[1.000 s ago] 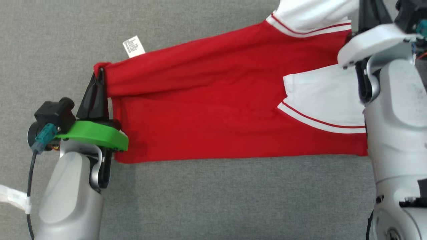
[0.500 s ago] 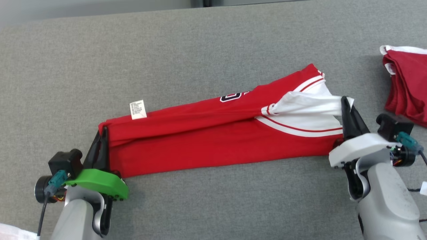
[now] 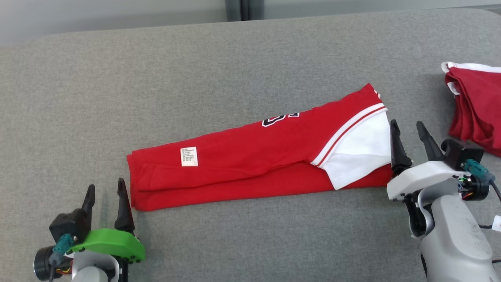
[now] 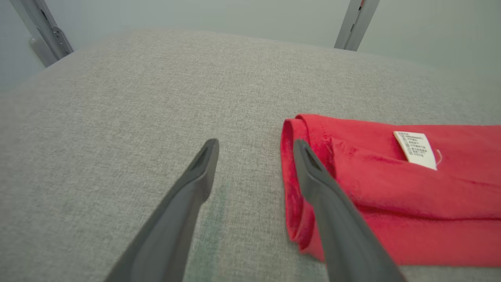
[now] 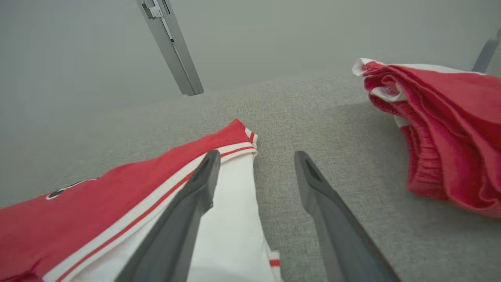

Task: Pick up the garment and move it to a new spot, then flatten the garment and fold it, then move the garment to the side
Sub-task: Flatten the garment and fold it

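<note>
Folded red jersey (image 3: 250, 156) is lying on the grey table (image 3: 195, 78), second red garment (image 3: 475, 105) at the right edge. Left gripper (image 3: 105, 184) and right gripper (image 3: 406, 123) are hovering spread, empty.

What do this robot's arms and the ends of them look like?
Each arm is smooth silver-grey, ending in a tool with two long, dark, pointed fingers. The left tool sits on a bright green cover, the right tool on a white cover. Beside each is a small black box with a teal plug and a thin dark cable.
</note>
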Robot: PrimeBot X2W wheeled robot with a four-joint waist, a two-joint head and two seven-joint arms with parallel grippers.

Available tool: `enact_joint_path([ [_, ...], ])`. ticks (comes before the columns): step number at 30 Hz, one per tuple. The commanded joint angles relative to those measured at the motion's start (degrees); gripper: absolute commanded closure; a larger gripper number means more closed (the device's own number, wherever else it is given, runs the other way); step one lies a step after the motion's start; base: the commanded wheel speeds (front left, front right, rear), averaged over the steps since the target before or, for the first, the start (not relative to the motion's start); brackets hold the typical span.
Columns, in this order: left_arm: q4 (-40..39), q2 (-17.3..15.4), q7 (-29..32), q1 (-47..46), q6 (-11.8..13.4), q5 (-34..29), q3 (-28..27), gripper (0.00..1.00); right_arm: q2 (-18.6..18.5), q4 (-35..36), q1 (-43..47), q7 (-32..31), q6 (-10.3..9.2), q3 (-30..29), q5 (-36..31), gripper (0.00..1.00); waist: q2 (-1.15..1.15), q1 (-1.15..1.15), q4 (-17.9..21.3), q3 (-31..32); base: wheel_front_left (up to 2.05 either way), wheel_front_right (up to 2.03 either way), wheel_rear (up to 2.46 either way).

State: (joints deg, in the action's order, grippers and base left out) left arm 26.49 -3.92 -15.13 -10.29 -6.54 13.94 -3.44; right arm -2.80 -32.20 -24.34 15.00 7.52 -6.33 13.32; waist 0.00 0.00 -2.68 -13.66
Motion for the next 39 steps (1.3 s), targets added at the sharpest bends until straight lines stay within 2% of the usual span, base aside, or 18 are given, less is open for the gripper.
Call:
enact_joint_path([
  [1,-0.5,0.5,0.0,1.5,-0.2,-0.8,-0.1,0.00,-0.2,-0.6,-0.9,0.2,-0.07,0.0,-1.1,0.00,0.00,0.00,-0.5,0.2,0.00,0.00,0.00],
  [6,-0.7,0.9,0.0,1.4,-0.5,-1.7,0.3,0.00,-0.3,-8.2,-4.8,0.1,-0.07,-1.1,-5.9,0.00,0.00,0.00,-1.9,0.4,0.00,0.00,0.00],
  [10,-0.7,0.9,0.0,0.2,-0.7,0.0,2.1,0.00,-0.3,-15.9,-6.8,-1.3,-0.07,-2.8,-8.7,0.00,0.00,0.00,-3.2,0.3,0.00,0.00,0.00],
  [13,-0.7,0.9,0.0,0.1,-0.7,0.8,3.3,0.00,-0.2,-21.3,-7.7,-1.8,-0.05,-0.4,-5.8,0.00,0.00,0.00,-3.8,0.5,0.00,0.00,0.00],
  [14,-0.8,0.9,0.0,0.1,-0.8,1.0,3.6,0.00,0.0,-23.2,-7.5,-1.7,-0.03,1.5,-4.3,0.60,0.00,0.00,-3.9,0.6,0.00,0.00,0.00],
  [15,-0.9,0.9,0.0,0.2,-0.8,1.1,3.7,0.00,0.2,-24.3,-7.3,-1.7,-0.02,2.7,-3.3,1.00,0.00,0.00,-3.8,0.7,0.00,0.00,0.00],
  [17,-1.0,0.9,0.0,0.8,-0.8,1.3,3.9,0.00,0.3,-25.9,-7.1,-1.3,-0.02,3.7,-1.9,1.00,0.00,0.00,-3.3,1.1,0.00,0.00,0.00],
  [21,-1.3,0.9,0.0,2.2,-0.7,1.4,4.3,0.00,-1.9,-25.2,-7.0,-0.2,-0.14,0.5,-2.2,1.00,0.00,0.00,-2.0,2.2,0.00,0.00,0.00],
  [23,-1.7,0.9,0.0,2.6,-0.6,1.4,4.6,0.00,-3.0,-22.8,-7.1,0.1,-0.15,-1.4,-2.7,1.00,0.00,0.00,-1.4,2.7,0.00,0.00,0.00],
  [29,-2.2,0.9,0.0,3.4,-0.2,1.7,6.3,0.00,-2.4,-11.2,-5.0,0.2,-0.08,-3.4,-3.5,1.00,0.00,0.00,0.4,3.8,0.00,0.00,0.00],
  [34,-2.0,0.9,0.0,3.7,0.3,2.3,7.5,0.00,-0.7,-4.1,-4.0,0.2,-0.08,3.2,-1.1,1.00,0.00,0.00,0.3,4.4,0.00,0.00,0.00],
  [39,-1.7,0.9,0.0,3.3,0.5,2.9,8.9,0.00,-0.2,0.9,-3.1,0.2,-0.07,15.7,5.5,1.00,0.00,0.00,-2.0,4.8,0.00,0.00,0.00],
])
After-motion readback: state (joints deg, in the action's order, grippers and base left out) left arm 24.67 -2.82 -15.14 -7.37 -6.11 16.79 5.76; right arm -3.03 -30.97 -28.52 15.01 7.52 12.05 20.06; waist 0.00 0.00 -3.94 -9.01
